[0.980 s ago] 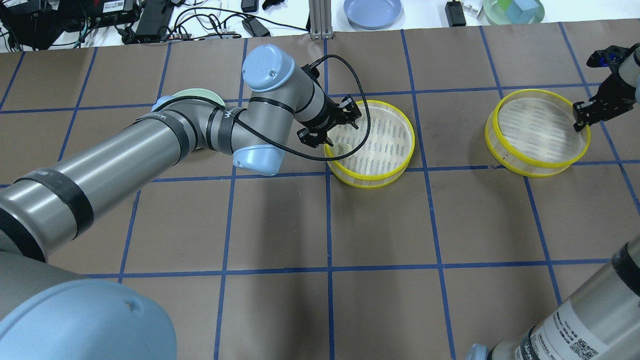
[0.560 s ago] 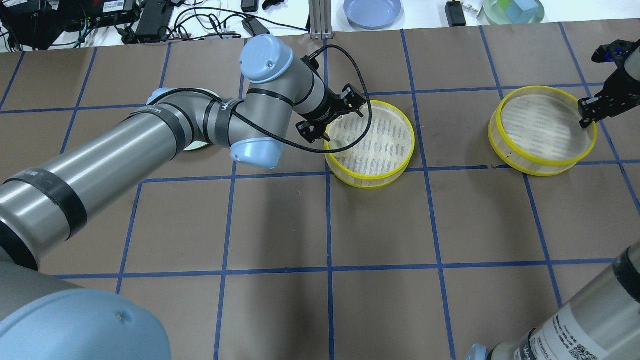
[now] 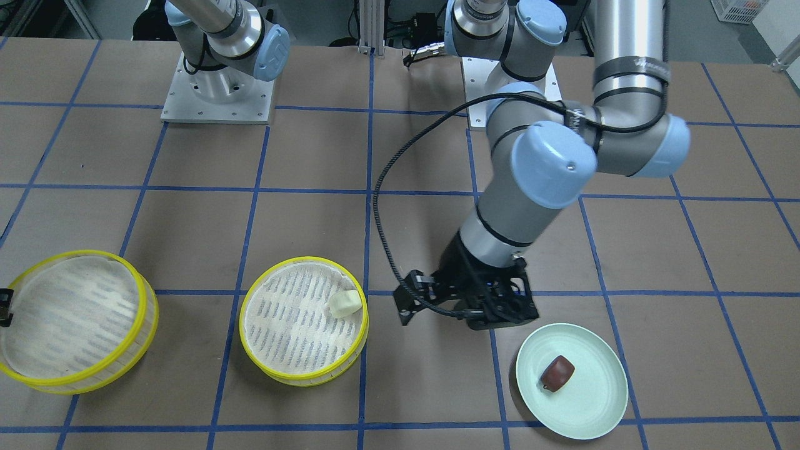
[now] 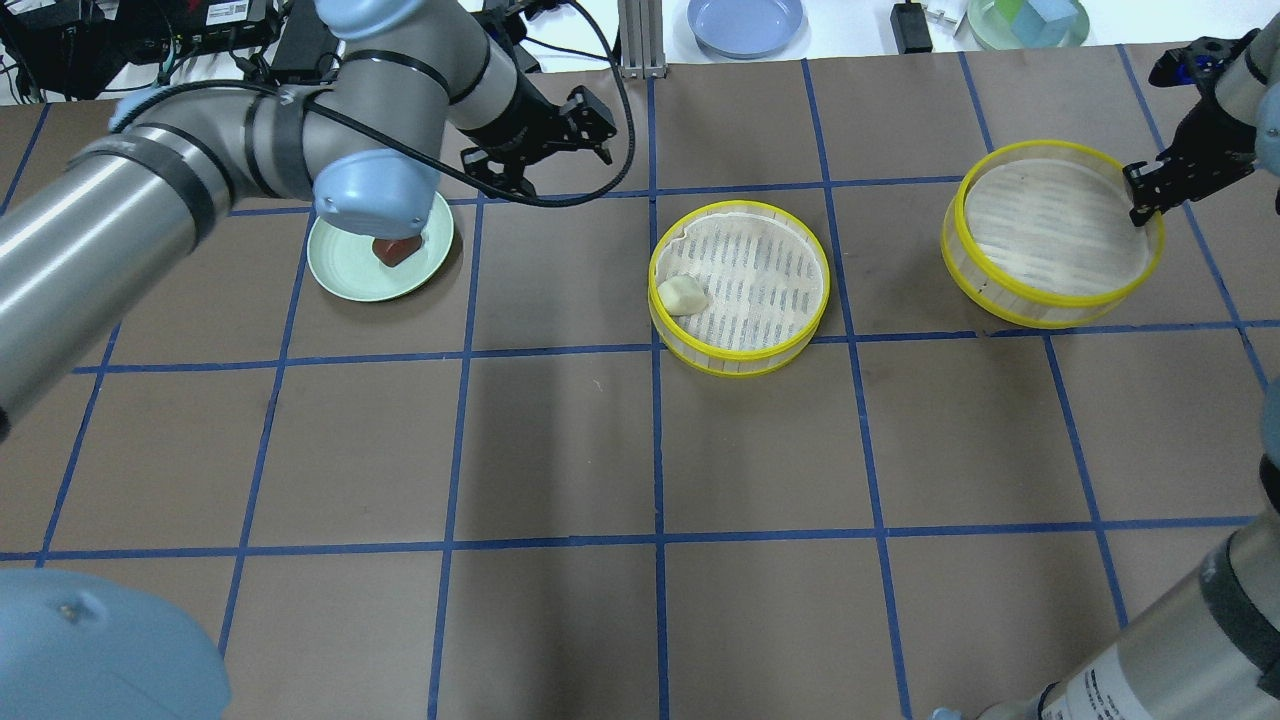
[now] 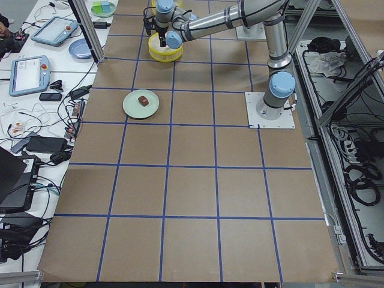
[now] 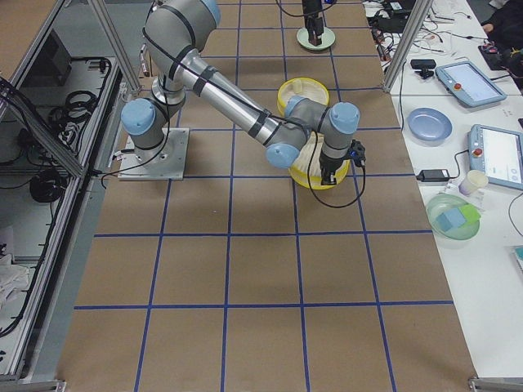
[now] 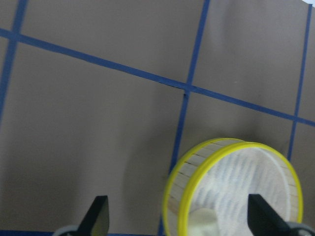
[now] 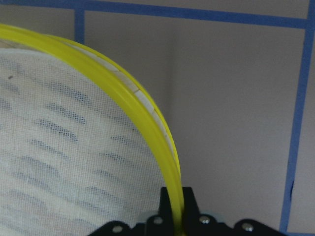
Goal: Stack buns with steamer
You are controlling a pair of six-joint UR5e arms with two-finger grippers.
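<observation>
Right wrist-mounted view: the right fingers pinch the yellow rim of one steamer tier, one finger inside and one outside. That tier looks a bit tipped, with the held side higher. The right arm reaches in from the tabletop's edge.

The left fingers are spread wide with nothing between them. They hang over bare tabletop, between the mint-green plate and the middle steamer tier. The left arm is bent, with its wrist slanting down.

The cream bun lies flat in the middle tier, close to the rim on the plate's side. The reddish-brown bun sits on the plate, its long side running slantwise. A wide strip of tabletop lies between the two tiers.
</observation>
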